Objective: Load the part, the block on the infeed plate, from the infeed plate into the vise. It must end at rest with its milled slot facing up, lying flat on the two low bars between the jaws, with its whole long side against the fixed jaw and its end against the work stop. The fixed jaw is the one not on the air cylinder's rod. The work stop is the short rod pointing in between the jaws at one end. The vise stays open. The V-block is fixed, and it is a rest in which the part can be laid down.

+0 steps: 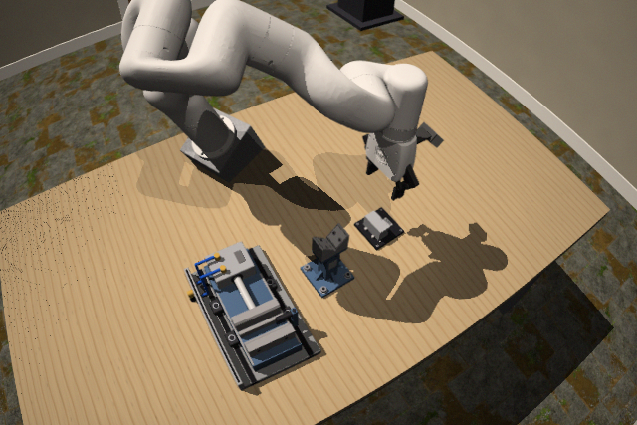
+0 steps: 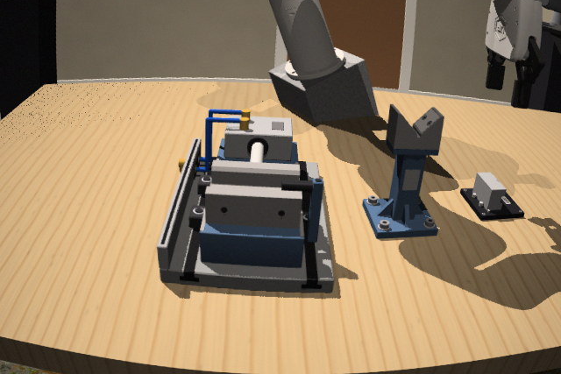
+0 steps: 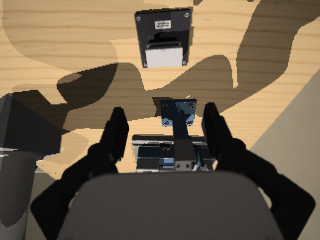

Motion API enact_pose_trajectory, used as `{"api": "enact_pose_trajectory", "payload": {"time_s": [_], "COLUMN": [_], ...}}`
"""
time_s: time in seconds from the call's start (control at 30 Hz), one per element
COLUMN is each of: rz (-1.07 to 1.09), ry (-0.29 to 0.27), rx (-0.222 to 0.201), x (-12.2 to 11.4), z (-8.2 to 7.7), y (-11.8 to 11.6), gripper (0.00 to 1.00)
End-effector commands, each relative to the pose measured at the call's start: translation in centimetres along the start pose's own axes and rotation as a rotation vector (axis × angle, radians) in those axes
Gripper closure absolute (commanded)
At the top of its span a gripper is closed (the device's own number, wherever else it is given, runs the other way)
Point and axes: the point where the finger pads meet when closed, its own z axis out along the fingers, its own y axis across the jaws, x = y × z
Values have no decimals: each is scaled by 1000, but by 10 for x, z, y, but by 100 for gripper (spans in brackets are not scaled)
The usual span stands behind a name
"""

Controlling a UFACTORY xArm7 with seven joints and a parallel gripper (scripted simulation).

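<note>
The part, a light grey block (image 1: 377, 222), stands on the black infeed plate on the table's right side. It also shows in the exterior view (image 2: 488, 190) and in the wrist view (image 3: 163, 56). My gripper (image 1: 391, 181) hangs open and empty well above the table, up and behind the plate. In the exterior view the gripper (image 2: 509, 73) is at the far right, high above the part. The vise (image 1: 253, 305) sits open at the front left, with its fixed jaw (image 2: 252, 205) nearest the camera in the exterior view. No slot shows on the part's top.
The V-block (image 1: 328, 256) on its blue base stands between the vise and the infeed plate. The arm's grey base (image 1: 222, 144) is at the back. A black cabinet (image 2: 27, 39) stands off the table's left side. A low rail (image 2: 177, 208) runs along the vise's left.
</note>
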Motion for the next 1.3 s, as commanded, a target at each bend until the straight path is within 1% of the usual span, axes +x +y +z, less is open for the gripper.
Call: {"api": "enact_pose_trajectory", "payload": {"time_s": [0.0, 0.23, 0.3, 0.8, 0.87, 1.27], "rz": [0, 0, 0, 0, 0, 0], "ry": [3, 3, 3, 3, 3, 3], "rx": [-3, -3, -3, -3, -3, -3], "x": [1, 1, 1, 2, 2, 2], "z": [9, 26, 26, 65, 65, 95], "y": [1, 1, 1, 2, 2, 2], "gripper": [11, 11, 11, 11, 11, 11]}}
